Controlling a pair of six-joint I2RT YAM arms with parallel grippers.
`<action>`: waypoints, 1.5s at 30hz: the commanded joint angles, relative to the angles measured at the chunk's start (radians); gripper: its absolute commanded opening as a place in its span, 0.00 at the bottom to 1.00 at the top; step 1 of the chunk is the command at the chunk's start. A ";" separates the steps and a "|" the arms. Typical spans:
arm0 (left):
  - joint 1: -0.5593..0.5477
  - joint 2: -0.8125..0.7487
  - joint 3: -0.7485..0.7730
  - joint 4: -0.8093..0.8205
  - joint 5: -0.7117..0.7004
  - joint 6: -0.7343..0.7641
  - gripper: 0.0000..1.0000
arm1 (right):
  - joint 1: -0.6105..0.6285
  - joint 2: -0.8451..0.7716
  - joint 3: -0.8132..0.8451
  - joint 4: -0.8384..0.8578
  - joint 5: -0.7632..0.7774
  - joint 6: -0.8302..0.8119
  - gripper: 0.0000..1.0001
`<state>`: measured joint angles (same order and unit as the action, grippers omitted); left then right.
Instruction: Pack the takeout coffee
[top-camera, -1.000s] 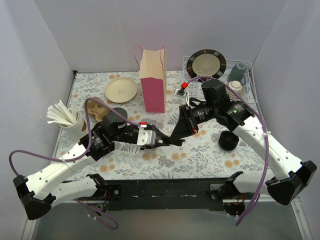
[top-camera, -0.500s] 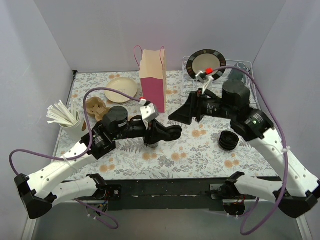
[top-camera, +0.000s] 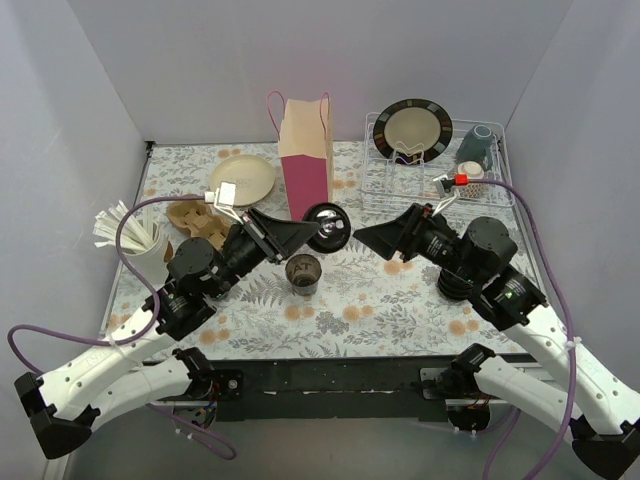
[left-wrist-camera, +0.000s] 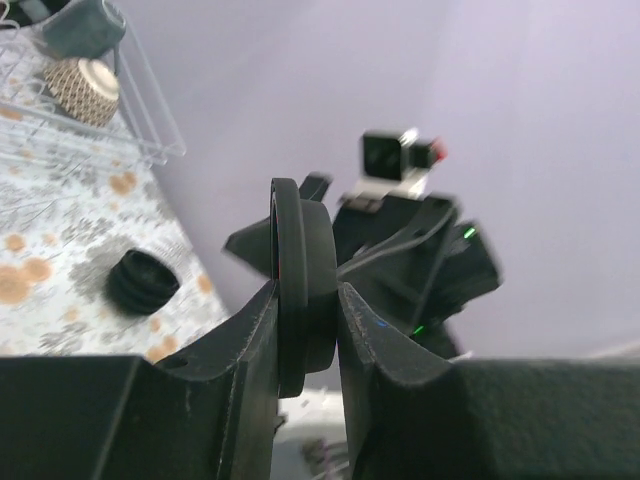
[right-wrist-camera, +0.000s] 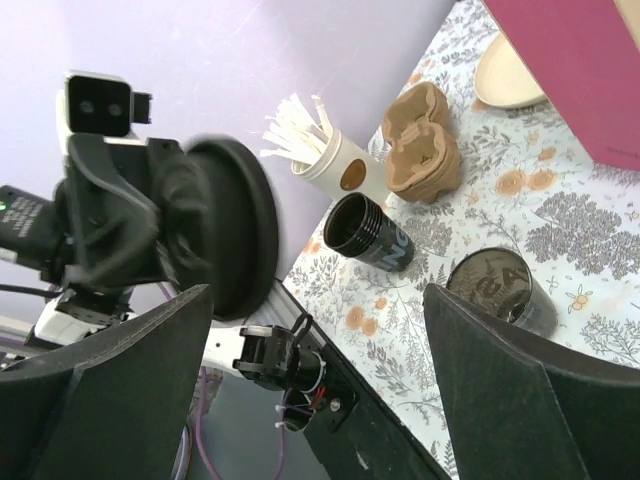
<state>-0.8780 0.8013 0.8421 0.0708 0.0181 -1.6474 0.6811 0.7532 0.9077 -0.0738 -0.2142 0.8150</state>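
1. The left pincer (top-camera: 312, 233) is clamped on a round black lid (top-camera: 330, 225), holding it on edge in the air at the centre of the overhead frame. The wrist view shows both fingers (left-wrist-camera: 240, 345) pressed against the lid's rim.
2. The right pincer (top-camera: 376, 237) stands wide apart and holds nothing, just right of the lid and facing it.
3. Just below the lid in the frame, the coffee cup (top-camera: 303, 270) stands upright and uncovered on the floral table (top-camera: 400, 310), with its inside showing and neither pincer touching it.
4. A pink-sided paper bag (top-camera: 306, 165) stands upright at upper centre, apart from the cup.
5. A low stack of black lids (top-camera: 449, 285) sits at right, partly behind the right arm.
6. At left, a second black cup (right-wrist-camera: 370, 232) stands upright beside a brown cup carrier (top-camera: 193, 217).
7. A cream plate (top-camera: 243, 178) lies at upper left and a wire dish rack (top-camera: 385, 180) stands at upper right.
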 joint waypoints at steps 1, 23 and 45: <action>0.004 0.004 -0.006 0.191 -0.204 -0.238 0.20 | 0.001 -0.011 -0.059 0.241 0.015 0.110 0.93; 0.005 0.110 -0.032 0.325 -0.173 -0.287 0.23 | 0.012 0.130 -0.125 0.612 -0.013 0.289 0.74; 0.005 0.003 -0.054 -0.006 -0.254 -0.176 0.86 | 0.014 0.083 -0.124 0.487 0.088 0.247 0.21</action>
<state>-0.8734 0.8688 0.7734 0.2214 -0.1612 -1.9148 0.6941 0.8833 0.7784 0.4374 -0.2070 1.1145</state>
